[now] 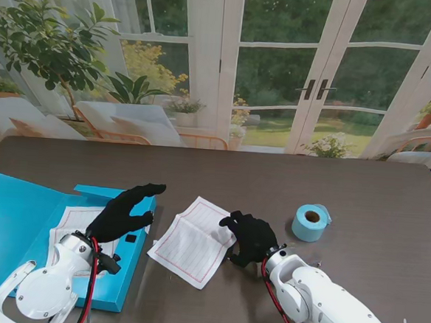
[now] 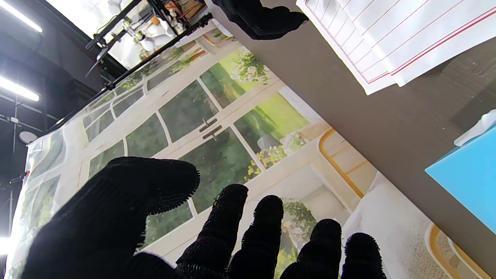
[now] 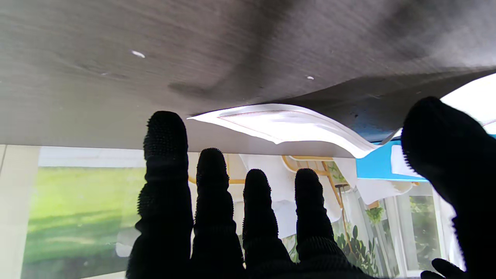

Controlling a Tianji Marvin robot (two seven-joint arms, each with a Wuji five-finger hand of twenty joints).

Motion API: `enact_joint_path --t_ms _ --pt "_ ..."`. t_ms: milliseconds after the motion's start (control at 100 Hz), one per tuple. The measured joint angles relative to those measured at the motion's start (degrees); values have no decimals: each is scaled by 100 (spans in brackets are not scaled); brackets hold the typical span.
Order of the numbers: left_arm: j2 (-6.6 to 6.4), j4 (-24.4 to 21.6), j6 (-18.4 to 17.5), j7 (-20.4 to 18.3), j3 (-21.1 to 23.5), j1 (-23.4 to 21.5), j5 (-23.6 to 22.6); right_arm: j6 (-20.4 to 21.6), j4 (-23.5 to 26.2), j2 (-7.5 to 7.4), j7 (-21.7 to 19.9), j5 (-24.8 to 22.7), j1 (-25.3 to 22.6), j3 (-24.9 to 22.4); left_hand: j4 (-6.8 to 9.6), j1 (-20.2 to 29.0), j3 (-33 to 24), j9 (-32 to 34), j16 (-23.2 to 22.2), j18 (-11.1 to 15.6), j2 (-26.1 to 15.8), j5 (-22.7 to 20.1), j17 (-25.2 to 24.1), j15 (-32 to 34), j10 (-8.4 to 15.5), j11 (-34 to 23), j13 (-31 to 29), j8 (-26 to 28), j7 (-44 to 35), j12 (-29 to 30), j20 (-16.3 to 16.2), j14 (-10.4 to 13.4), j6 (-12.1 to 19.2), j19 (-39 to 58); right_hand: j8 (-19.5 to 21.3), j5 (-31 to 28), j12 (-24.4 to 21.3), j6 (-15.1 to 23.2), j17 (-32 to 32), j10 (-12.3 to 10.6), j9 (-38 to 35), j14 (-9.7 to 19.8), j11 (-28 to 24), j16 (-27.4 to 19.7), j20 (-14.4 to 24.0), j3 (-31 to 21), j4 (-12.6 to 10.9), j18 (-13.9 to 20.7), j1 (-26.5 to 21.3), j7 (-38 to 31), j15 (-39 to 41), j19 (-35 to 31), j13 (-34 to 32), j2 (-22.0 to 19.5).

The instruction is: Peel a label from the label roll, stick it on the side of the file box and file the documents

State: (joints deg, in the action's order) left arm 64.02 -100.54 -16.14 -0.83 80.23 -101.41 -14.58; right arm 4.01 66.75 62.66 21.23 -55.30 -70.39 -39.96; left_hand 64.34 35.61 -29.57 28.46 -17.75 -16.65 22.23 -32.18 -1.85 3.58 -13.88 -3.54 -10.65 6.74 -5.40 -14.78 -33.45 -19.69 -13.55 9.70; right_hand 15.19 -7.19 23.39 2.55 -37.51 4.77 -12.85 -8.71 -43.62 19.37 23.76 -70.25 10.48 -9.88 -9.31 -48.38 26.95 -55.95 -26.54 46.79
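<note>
The blue file box (image 1: pixel 11 228) lies open at the left, with lined sheets (image 1: pixel 75 217) inside. My left hand (image 1: pixel 127 214) hovers over its right part, fingers spread and holding nothing; the left wrist view shows the fingers (image 2: pixel 267 232) apart. More lined documents (image 1: pixel 195 241) lie loose on the table's middle. My right hand (image 1: pixel 251 238) is at their right edge, fingers (image 3: pixel 209 186) straight and thumb apart. The sheet's edge (image 3: pixel 279 124) curls up just beyond them. A white patch (image 3: pixel 399 164) shows on the box's side. The blue label roll (image 1: pixel 311 222) stands right of my right hand.
The dark wood table (image 1: pixel 361 194) stretches to the far and right edges. A printed garden backdrop (image 1: pixel 267 61) stands behind the far edge. The box's lid lies open at the left, away from the loose documents.
</note>
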Motion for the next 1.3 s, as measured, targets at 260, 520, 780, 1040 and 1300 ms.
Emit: enact_joint_path --t_ms 260,520,780,1040,1300 --pt "1 -27 1 11 23 -42 -1 -133 -200 78 128 102 194 254 0 0 0 0 0 0 0 0 0 0 0 0 2 0 0 0 0 0 0 0 -50 0 0 0 0 0 0 0 -72 0 3 1 0 47 -4 2 61 0 -1 -135" --pt "2 -54 38 11 33 -76 23 -165 -374 122 177 143 336 429 0 0 0 0 0 0 0 0 0 0 0 0 2 0 0 0 0 0 0 0 -51 0 0 0 0 0 -9 0 -72 0 4 -4 0 48 -71 -39 85 1 -5 -206" --pt "2 -62 61 -1 28 -79 72 -176 -438 130 191 170 402 526 0 0 0 0 0 1 0 0 0 0 0 0 2 0 0 0 0 0 0 0 -38 0 0 0 0 0 -17 0 -72 0 5 -11 0 49 -144 -143 119 1 -6 -295" --pt "2 -71 89 -15 24 -81 117 -90 -724 207 293 340 599 787 0 0 0 0 1 1 0 -4 0 0 0 0 2 0 0 0 0 -3 0 -1 -38 0 0 152 151 0 -229 0 -117 0 83 144 0 27 -133 -144 141 -349 -9 -1580" --pt "2 -83 120 -49 18 -81 170 46 -969 300 534 481 736 973 0 0 0 0 1 1 -64 -14 0 0 0 0 2 0 0 0 0 -5 0 -1 29 -103 0 473 205 -1 -471 3 -298 47 95 133 -46 -73 96 -245 256 -699 -184 -2563"
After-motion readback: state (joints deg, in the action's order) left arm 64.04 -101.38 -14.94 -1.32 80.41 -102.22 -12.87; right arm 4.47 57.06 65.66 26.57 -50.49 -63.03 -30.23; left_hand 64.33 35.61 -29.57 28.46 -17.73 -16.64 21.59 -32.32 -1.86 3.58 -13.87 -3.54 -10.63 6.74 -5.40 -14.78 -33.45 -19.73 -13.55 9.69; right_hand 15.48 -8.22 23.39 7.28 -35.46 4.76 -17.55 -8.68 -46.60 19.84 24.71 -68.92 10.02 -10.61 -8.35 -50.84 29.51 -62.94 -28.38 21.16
